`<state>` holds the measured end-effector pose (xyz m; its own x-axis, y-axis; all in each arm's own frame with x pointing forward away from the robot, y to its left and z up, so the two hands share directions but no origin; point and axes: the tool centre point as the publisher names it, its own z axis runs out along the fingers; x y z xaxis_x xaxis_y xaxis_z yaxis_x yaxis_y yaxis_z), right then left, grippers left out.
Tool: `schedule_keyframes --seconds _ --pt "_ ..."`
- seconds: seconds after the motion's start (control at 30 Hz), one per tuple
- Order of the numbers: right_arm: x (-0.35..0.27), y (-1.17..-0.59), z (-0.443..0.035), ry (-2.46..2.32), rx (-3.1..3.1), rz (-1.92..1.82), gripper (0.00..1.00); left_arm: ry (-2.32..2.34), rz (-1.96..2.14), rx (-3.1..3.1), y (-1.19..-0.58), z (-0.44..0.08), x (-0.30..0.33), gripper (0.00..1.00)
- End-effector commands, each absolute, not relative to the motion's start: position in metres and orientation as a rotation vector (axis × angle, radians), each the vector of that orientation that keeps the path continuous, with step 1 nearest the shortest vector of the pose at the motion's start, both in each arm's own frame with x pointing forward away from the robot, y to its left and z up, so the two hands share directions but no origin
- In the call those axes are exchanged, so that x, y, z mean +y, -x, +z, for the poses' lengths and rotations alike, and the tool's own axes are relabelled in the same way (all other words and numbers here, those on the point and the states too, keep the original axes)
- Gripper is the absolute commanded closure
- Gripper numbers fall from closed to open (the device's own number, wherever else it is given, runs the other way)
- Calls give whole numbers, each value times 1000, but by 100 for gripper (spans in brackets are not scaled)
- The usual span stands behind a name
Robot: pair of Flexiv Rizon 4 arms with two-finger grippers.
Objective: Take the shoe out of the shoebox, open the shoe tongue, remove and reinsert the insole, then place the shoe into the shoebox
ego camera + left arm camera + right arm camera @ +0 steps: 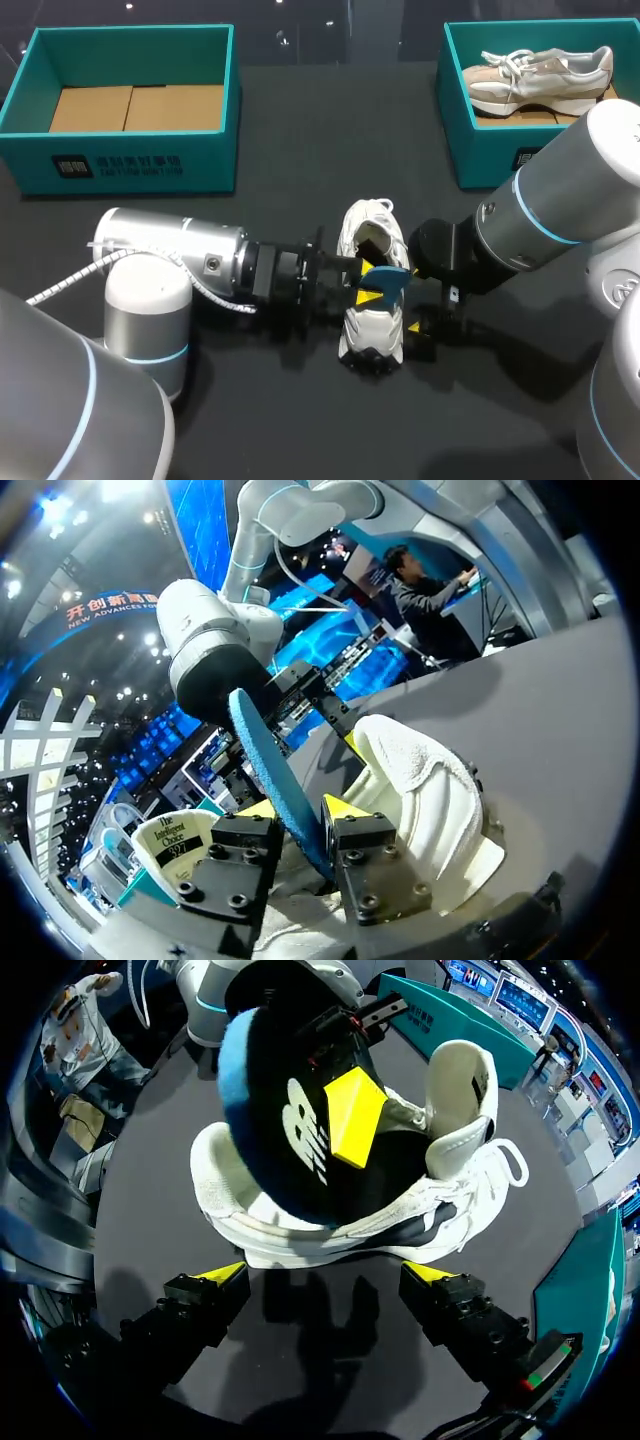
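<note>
Largely, the insole (272,1110) blocks sight into the shoe (330,1235).

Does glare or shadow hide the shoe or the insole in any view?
Head view: no; the white shoe stands out bright against the dark table. Left wrist view: the insole held in the left tool is evenly lit. Right wrist view: the right tool casts its shadow on the table beside the shoe, not over it.

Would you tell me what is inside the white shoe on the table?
The blue insole stands partly in the white shoe, pinched by the left end effector. Its lower end and the toe interior are hidden.
</note>
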<state>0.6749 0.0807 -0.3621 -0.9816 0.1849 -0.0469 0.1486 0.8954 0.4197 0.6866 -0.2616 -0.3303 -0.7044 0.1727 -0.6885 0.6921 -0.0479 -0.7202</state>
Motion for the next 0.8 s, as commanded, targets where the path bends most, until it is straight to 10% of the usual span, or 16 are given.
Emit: schedule_keyframes --seconds 0.03,0.4,0.57,0.8 --pt "81 -673 -362 -263 2972 646 0 -911 -1784 1854 -675 -320 -261 69" --pt "81 -673 -362 -263 2972 646 0 -944 -1744 1902 -660 -309 -268 71" --pt "81 -673 -362 -263 2972 646 0 -985 -1668 1912 -658 -311 -272 100" --pt "81 -673 -362 -263 2972 646 0 -1038 -1579 1904 -668 -330 -269 100"
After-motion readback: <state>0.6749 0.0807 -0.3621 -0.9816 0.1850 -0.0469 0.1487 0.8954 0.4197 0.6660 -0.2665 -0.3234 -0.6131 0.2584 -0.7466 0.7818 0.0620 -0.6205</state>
